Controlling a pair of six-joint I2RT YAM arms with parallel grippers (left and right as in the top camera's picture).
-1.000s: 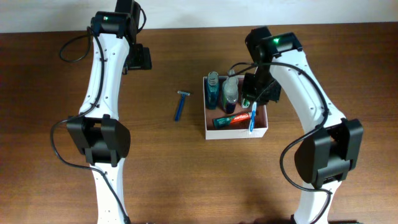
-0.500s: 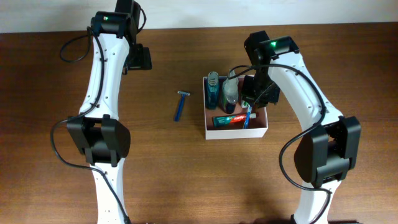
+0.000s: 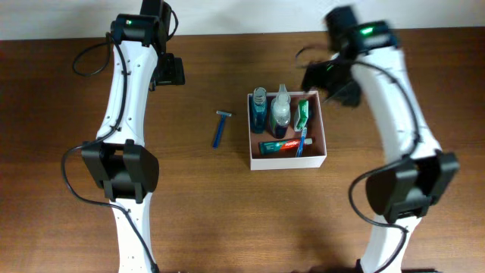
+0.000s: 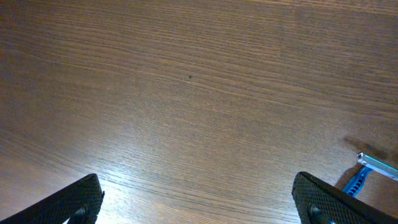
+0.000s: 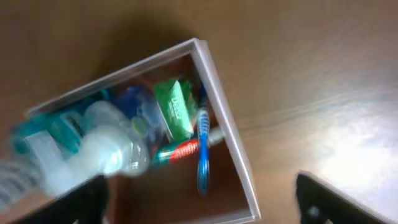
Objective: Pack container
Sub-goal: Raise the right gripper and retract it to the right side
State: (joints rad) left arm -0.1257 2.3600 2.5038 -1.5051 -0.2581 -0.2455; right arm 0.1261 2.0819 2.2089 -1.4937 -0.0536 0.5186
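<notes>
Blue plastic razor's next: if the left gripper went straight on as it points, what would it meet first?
Probably the bare brown wooden table. The open left gripper frames only wood in its wrist view; the blue plastic razor lies off at the right edge, outside that line.

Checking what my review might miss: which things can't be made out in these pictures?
- Razor, left wrist view: only partly in frame at the right edge.
- Bottles, right wrist view: smeared by motion blur, labels unreadable.
- Right tool, overhead view: blurred, its fingers indistinct.
- Container floor, overhead view: largely covered by toiletries.
</notes>
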